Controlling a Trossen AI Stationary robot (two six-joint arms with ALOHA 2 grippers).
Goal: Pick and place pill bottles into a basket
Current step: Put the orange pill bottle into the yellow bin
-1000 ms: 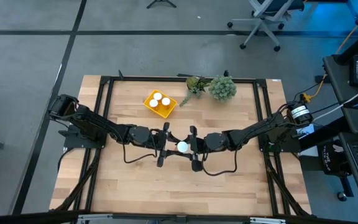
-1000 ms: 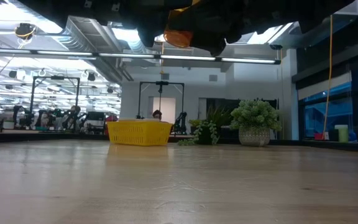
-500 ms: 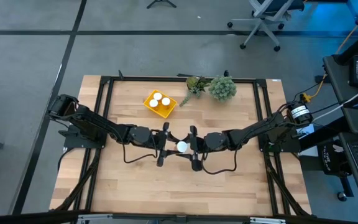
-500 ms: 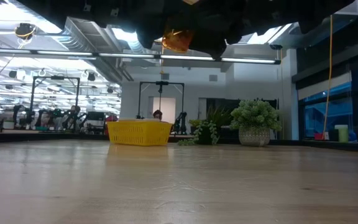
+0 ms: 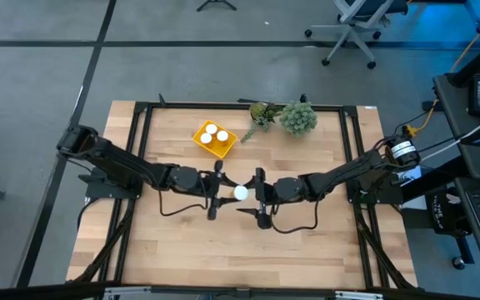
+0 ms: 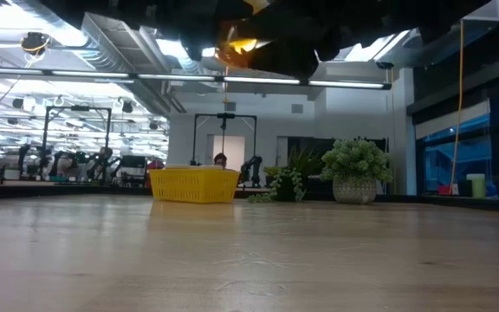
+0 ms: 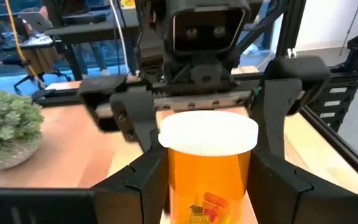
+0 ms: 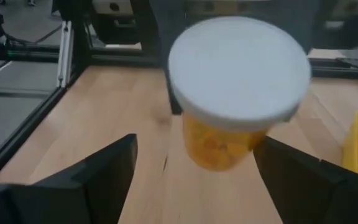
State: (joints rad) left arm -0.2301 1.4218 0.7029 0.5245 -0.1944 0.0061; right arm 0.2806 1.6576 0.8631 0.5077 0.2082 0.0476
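One pill bottle (image 5: 241, 192), with a white cap and an orange body, is in the air over the table's middle between my two grippers. My left gripper (image 5: 227, 191) is shut on it. My right gripper (image 5: 257, 197) faces it from the table's right, open, its fingers standing wide on either side of the bottle (image 8: 238, 99) without touching it. The yellow basket (image 5: 215, 138) rests on the table at the far left of centre. Three white-capped bottles stand in it. My left gripper pinches the bottle's orange body (image 7: 174, 177), just below the white cap, between its two fingers. The fingers come level from the table's left. The bottle stands upright in the hold, lifted well clear of the table (image 6: 236, 43).
Two green plants (image 5: 298, 117) (image 5: 262, 112) stand at the far edge, right of the basket. A black frame (image 5: 140, 117) runs around the wooden table. Bare wood lies near the front edge.
My left gripper has drawn back a little toward the table's left and far side with the bottle. The bottle has stayed upright, has moved away from my right gripper and has risen slightly.
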